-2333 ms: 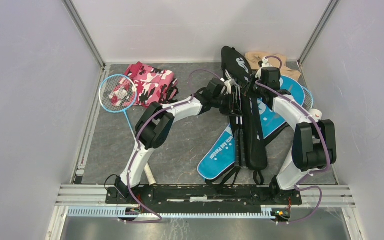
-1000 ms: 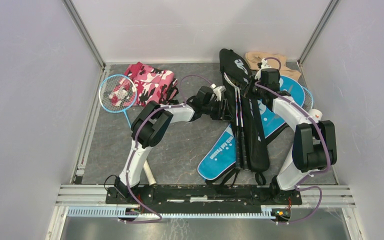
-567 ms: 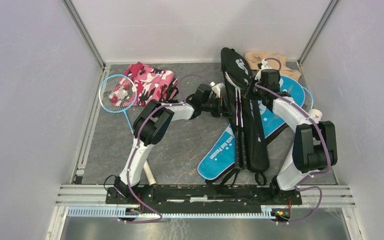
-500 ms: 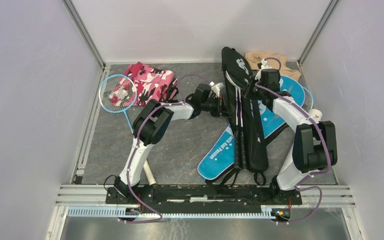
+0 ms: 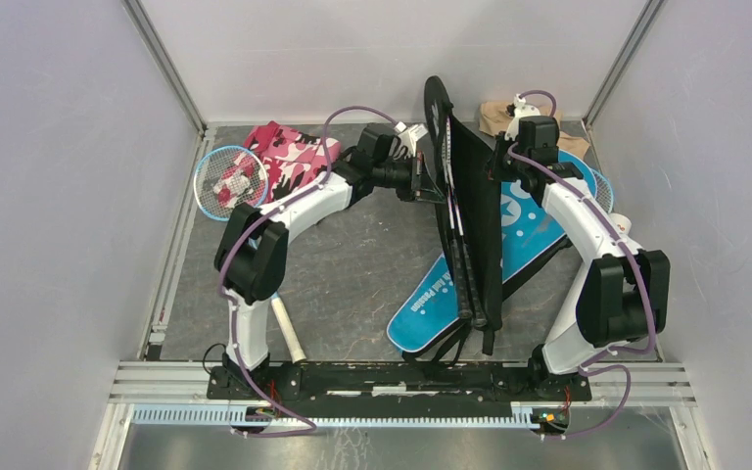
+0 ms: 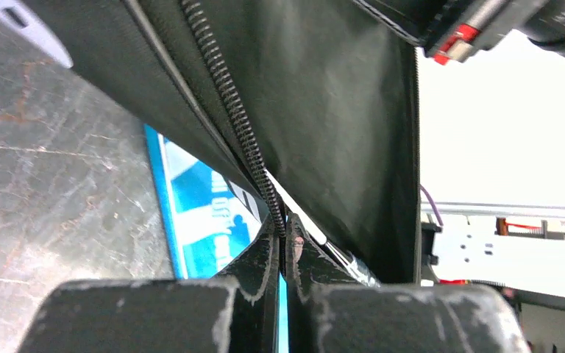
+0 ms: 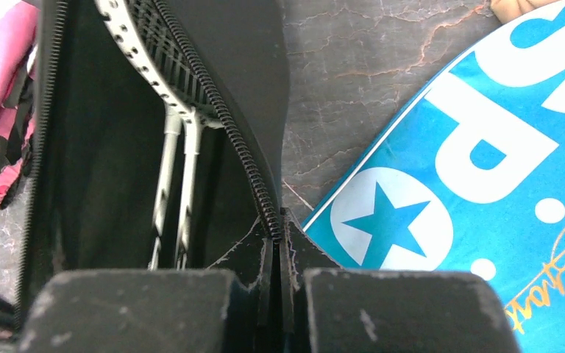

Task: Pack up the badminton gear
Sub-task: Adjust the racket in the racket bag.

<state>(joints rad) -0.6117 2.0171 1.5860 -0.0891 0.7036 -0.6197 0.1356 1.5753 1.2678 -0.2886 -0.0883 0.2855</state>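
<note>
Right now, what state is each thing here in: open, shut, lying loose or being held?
Black racket cover, unzipped, raised on edge between both grippers.
Rackets, inside the black cover.
Blue racket cover, lying flat, partly under the black one.
Blue-framed racket, loose on the table.
Pink camouflage cloth, crumpled.
Left gripper, shut on one zipper edge.
Right gripper, shut on the other zipper edge.

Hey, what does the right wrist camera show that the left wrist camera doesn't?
Only the right wrist view: racket heads inside the open black cover, and the pink cloth.
Only the left wrist view: a silver rail and the white wall.
Both: the camera's own fingers, the right fingers and the left fingers, shut on the black cover's zipper edge, with the blue cover on the grey table.
</note>
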